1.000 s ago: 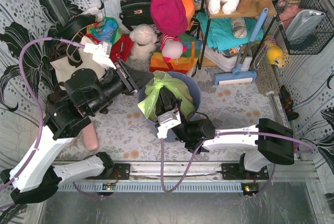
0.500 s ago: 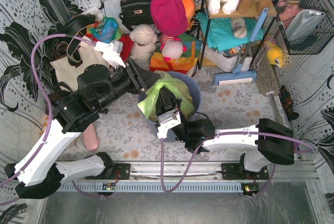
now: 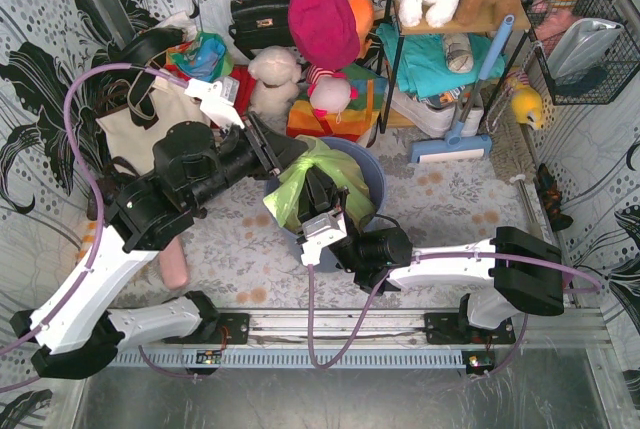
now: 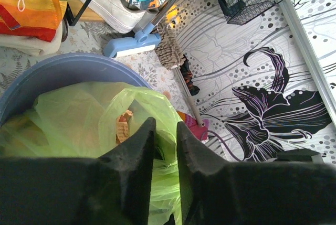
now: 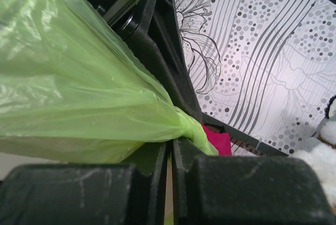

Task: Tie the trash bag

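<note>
The lime-green trash bag (image 3: 312,181) sits in the round blue-grey bin (image 3: 368,171) at the middle of the floor; its top is gathered into bunched flaps. Tan waste (image 4: 124,127) shows through the plastic (image 4: 79,112). My left gripper (image 3: 290,155) reaches in from the left over the bin's rim (image 4: 63,66). Its jaws (image 4: 165,133) stand nearly closed, with a strand of green plastic between them. My right gripper (image 3: 318,195) comes from the near side and is shut on a twisted neck of the bag (image 5: 79,78) at its fingertips (image 5: 172,142).
A cream tote bag (image 3: 150,121) lies left of the bin, and a pink cylinder (image 3: 176,267) lies near the left arm's base. Stuffed toys (image 3: 275,79), a black handbag (image 3: 260,14), a shelf rack and a blue mop (image 3: 462,119) crowd the back. A wire basket (image 3: 585,49) hangs at the right.
My left arm has swung right and forward, bringing its gripper up against the top of the bag. The right arm and the bin have stayed still.
</note>
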`<move>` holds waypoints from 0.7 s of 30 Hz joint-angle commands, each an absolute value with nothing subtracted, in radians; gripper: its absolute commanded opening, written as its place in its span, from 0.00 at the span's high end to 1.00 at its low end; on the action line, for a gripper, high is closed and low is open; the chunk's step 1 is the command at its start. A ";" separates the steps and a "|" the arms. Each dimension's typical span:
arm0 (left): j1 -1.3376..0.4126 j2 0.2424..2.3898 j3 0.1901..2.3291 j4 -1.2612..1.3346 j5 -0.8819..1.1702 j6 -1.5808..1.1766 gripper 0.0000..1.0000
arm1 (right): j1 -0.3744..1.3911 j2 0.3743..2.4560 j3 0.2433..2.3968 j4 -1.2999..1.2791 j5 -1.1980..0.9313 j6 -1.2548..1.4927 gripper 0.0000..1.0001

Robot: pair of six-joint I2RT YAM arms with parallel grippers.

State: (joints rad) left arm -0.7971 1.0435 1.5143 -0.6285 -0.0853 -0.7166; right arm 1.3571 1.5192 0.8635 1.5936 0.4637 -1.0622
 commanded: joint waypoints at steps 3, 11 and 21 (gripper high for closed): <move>-0.801 1.044 1.517 -0.590 -0.087 -0.695 0.84 | 1.361 1.504 0.871 1.692 0.444 -1.043 0.95; -0.801 1.017 1.500 -0.527 -0.085 -0.679 1.00 | 1.361 1.503 0.868 1.692 0.446 -1.037 0.87; -0.801 0.977 1.452 -0.372 -0.070 -0.648 1.00 | 1.361 1.502 0.864 1.692 0.449 -1.036 0.85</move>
